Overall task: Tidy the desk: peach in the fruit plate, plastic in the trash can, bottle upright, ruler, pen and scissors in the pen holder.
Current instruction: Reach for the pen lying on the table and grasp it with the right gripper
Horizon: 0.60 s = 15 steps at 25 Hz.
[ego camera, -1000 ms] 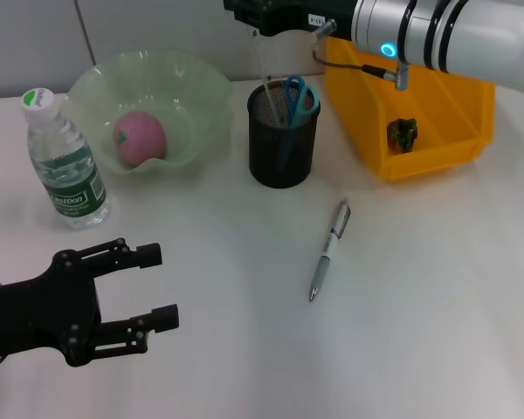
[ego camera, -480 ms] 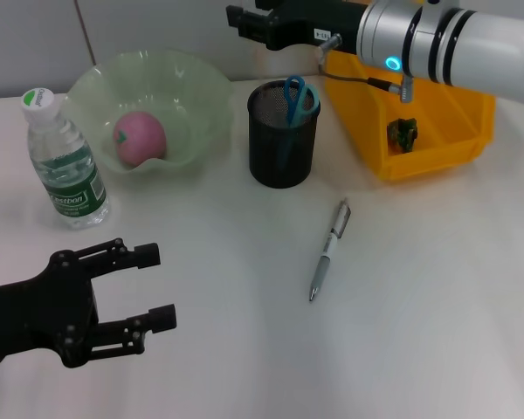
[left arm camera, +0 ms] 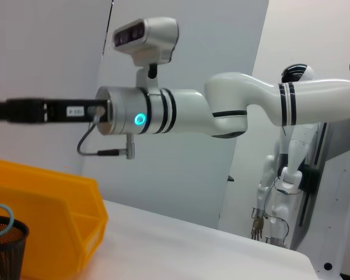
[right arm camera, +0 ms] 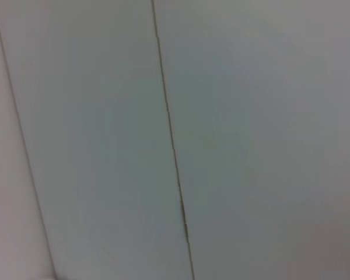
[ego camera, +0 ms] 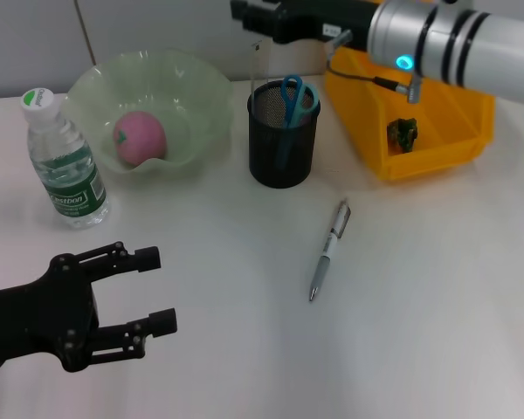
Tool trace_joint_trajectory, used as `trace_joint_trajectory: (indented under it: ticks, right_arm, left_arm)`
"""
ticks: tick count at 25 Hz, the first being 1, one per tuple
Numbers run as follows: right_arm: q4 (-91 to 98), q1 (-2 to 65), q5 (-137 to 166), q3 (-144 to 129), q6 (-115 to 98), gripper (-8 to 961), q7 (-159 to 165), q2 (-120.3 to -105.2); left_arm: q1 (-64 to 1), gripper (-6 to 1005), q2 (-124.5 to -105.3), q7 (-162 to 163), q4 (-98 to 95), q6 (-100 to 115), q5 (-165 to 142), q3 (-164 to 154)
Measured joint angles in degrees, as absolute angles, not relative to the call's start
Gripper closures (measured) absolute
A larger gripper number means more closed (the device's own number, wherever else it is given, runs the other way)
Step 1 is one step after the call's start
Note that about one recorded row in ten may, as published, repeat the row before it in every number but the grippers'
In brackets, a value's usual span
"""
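Up at the far edge of the table [ego camera: 437, 288], the right hand [ego camera: 249, 13] sits high above the black mesh pen holder [ego camera: 282, 144]; its tips are cut off at the frame's top, so whether it is open or closed cannot be told. A clear ruler [ego camera: 264, 65] stands in the pen holder just below that hand, beside the blue-handled scissors [ego camera: 295, 98], which are also in the holder. The pen [ego camera: 329, 249] lies flat on the table in front of the holder, well apart from it. The peach [ego camera: 140, 138] rests inside the green fruit plate [ego camera: 196, 87], and the bottle [ego camera: 64, 161] stands upright just beside the plate on its left. A yellow bin [ego camera: 454, 113] to the right of the holder contains a small green crumpled piece [ego camera: 404, 133]. The left hand [ego camera: 153, 288] hovers low over the near left part of the table with its fingers spread wide, holding nothing. The right wrist view shows only a plain wall
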<state>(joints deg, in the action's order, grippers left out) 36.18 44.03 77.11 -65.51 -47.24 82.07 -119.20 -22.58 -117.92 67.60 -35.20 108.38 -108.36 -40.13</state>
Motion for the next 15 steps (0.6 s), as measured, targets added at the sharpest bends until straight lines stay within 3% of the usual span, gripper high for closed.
trace_joint_trajectory:
  ticks: [15]
  right_arm:
    - [42.7, 32.2, 69.4, -65.2, -71.1, 395, 82.2, -118.63]
  left_arm:
    - [-23.0, 202, -118.37, 67.6, -34.9, 107.6, -108.2, -39.8]
